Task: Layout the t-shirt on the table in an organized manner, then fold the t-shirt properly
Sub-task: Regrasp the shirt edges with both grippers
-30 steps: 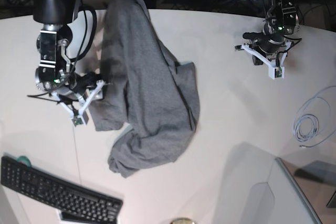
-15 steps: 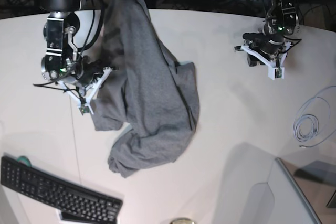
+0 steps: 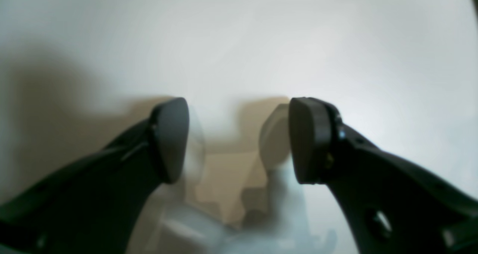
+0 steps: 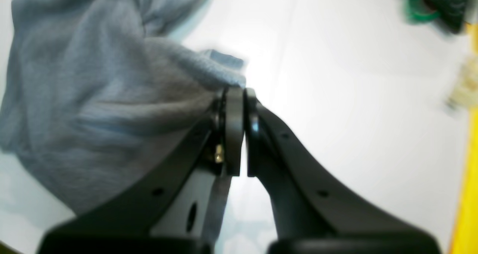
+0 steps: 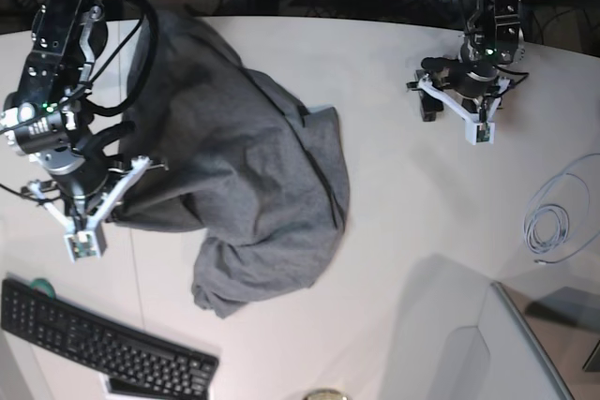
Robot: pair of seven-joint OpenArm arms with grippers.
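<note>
Right tool (image 4: 235, 132): gripping t-shirt (image 5: 253, 194) edge.
Left tool (image 3: 239, 138): gaping, empty.
Progress: shirt lying bunched on worktop (image 5: 394, 231); spreading, folding remaining.

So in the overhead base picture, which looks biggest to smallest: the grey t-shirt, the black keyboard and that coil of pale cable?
1. The t-shirt, by far the largest, spread in a heap over the table.
2. The keyboard, though the frame cuts it off at the lower left.
3. The cable coil, smallest.
</note>
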